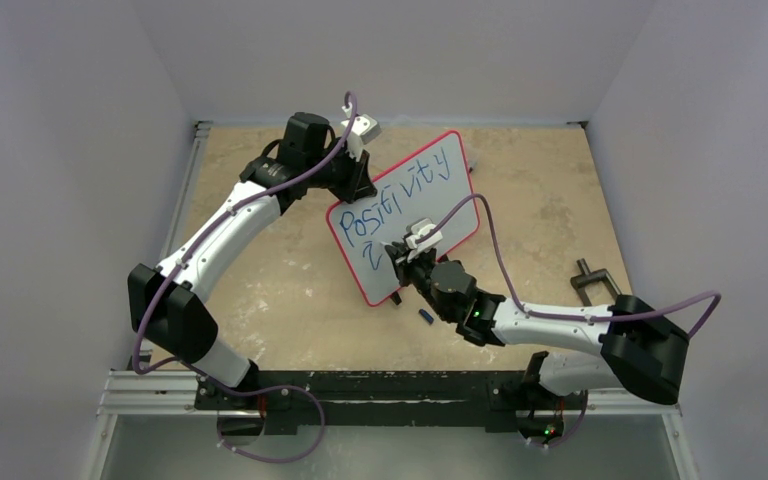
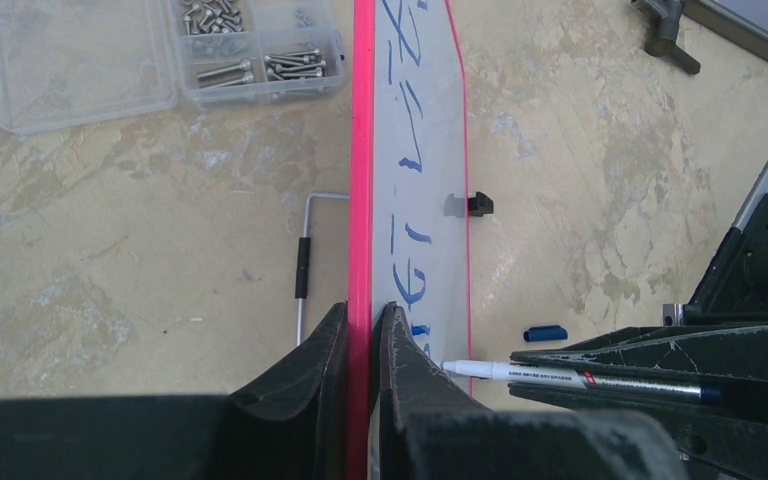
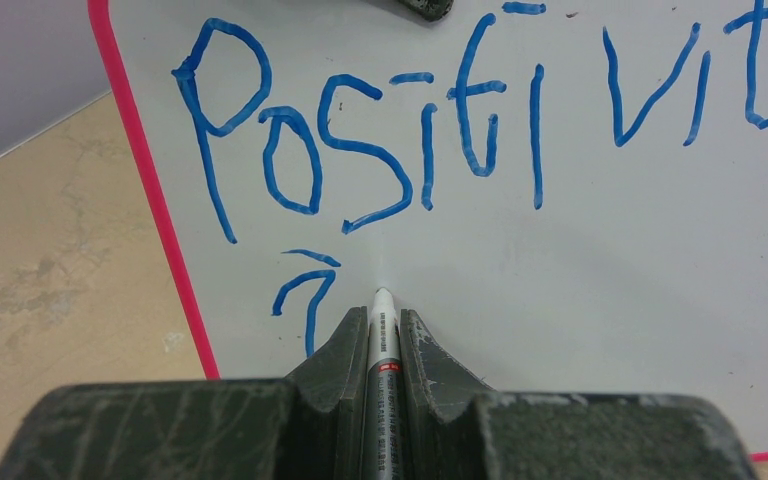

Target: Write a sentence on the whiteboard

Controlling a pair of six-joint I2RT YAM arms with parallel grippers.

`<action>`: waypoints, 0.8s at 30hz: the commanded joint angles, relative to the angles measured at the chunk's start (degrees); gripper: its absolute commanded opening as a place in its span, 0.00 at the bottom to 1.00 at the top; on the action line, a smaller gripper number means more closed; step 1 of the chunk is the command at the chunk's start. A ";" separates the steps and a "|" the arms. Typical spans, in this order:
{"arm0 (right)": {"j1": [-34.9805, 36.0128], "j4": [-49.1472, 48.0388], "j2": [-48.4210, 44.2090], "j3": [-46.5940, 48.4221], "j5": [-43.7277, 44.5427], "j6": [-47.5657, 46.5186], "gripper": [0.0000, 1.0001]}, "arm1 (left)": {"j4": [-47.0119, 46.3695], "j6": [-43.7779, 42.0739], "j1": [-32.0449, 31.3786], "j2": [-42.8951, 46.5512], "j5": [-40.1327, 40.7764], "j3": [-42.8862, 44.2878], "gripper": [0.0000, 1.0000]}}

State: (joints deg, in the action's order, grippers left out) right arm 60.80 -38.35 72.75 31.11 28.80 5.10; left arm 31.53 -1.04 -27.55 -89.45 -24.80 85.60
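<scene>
The whiteboard (image 1: 442,212), white with a thin red frame, stands tilted on its edge mid-table, with "Positivity" in blue across it. My left gripper (image 2: 365,310) is shut on the board's red top edge (image 2: 362,150), one finger on each face. My right gripper (image 3: 383,312) is shut on a white marker (image 3: 382,335) that points at the board (image 3: 560,260). Its tip sits at the surface just right of a short blue stroke under the "P". In the top view the right gripper (image 1: 400,262) is at the board's lower left. A black clip foot (image 2: 479,204) shows on the lower edge.
A blue marker cap (image 1: 425,316) lies on the table in front of the board. A black clamp (image 1: 595,282) is at the right. Behind the board lie a clear box of screws (image 2: 160,50) and the board's bent wire stand.
</scene>
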 commanded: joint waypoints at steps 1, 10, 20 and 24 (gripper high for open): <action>0.03 -2.61 0.70 0.52 -0.23 0.06 0.00 | 7.57 -4.41 -0.35 -0.40 6.34 -1.49 0.00; 0.03 -1.71 1.88 -1.29 0.71 1.62 0.00 | 7.54 -4.41 -0.39 -0.38 6.34 -1.51 0.00; 0.03 -0.86 1.30 -3.41 0.50 3.22 0.00 | 7.53 -4.41 -0.34 -0.33 6.34 -1.53 0.00; 0.03 -0.78 1.64 -4.32 0.14 3.96 0.00 | 7.54 -4.46 -0.40 -0.22 6.35 -1.64 0.00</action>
State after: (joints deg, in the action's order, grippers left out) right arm 60.86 -41.19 73.45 28.34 29.02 7.20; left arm 31.79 -1.08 -27.44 -89.45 -24.43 85.60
